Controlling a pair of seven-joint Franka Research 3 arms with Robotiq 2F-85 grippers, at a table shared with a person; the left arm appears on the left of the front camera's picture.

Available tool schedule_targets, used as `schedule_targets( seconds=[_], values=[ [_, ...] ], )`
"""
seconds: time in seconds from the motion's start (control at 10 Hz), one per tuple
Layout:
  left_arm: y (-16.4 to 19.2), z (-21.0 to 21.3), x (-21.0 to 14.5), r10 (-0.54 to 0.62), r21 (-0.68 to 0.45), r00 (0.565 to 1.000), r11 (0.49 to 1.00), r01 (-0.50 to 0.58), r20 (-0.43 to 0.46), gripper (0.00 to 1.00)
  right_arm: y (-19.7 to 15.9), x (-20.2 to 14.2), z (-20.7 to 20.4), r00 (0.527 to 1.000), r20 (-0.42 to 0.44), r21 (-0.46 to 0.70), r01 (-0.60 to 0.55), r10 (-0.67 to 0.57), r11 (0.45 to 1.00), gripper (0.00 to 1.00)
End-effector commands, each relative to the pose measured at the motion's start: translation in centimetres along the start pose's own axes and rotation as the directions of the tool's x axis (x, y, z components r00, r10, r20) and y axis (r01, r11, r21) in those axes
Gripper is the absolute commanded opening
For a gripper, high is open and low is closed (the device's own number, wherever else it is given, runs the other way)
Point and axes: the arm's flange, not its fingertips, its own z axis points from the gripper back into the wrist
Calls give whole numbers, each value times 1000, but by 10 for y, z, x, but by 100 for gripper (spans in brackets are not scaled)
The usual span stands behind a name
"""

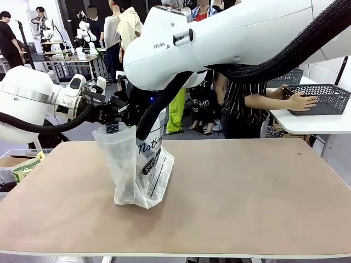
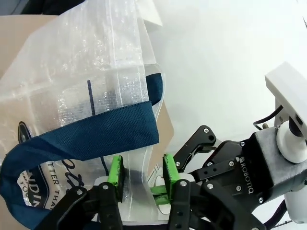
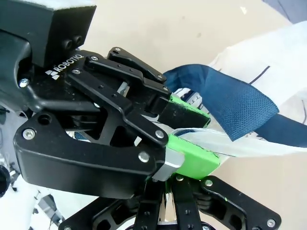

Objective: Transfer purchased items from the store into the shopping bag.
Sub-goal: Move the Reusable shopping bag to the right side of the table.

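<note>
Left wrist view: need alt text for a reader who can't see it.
A translucent shopping bag with a navy strap handle hangs in front of the left end effector, whose green pads stand apart with the bag's rim between them. The right end effector sits close beside it, black with a Robotiq label.

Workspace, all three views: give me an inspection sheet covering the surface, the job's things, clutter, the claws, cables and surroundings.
Surface: tan table, bare apart from the bag.
Job's things: shopping bag upright near the left; mesh basket on a white side table, a person's hand on it.
Clutter: yellowish packs in a bin off the table's left edge.
Claws: left claw open, bag film between its pads; right claw shut, apparently pinching the bag's rim.
Cables: black hose along the right arm, clear of the table.
Surroundings: people standing behind.
</note>
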Motion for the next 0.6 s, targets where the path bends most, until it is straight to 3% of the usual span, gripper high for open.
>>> schedule_targets(
  seconds=[0.0, 0.3, 0.5],
  values=[
    [-10, -12, 0, -49, -69, 997, 997, 44, -66, 45, 2, 17, -4, 997, 80, 30, 11, -13, 999, 0],
    [-8, -16, 3, -83, -68, 989, 995, 75, -125, 45, 11, 19, 6, 981, 121, 112, -166, 153, 980, 0],
    [-8, -16, 2, -97, -74, 983, 994, 86, -158, 45, 9, 21, 16, 973, 149, 138, -197, 177, 971, 0]
  ],
)
